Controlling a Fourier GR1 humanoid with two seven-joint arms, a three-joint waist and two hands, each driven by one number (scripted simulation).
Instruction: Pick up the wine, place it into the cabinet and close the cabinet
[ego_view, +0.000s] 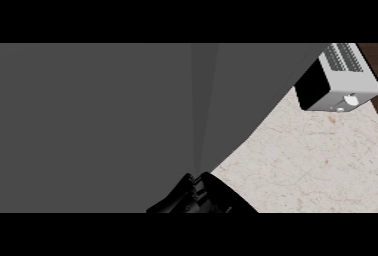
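— Looking for the wine, I find none: the grey cabinet door (111, 125) fills the left and hides it.

— Handling, then?

— By judgement only: glass, heavy, slippery, breakable; best held round the body.

— Hands?

— One black hand (198, 197) shows at the near edge, against the door; which hand, and whether its fingers curl, I cannot tell. Marble counter (310, 165) lies right, a toaster oven (336, 82) far right.

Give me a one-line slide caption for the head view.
A black hand at the bottom edge of a grey cabinet door, with marble counter and a toaster oven at right.
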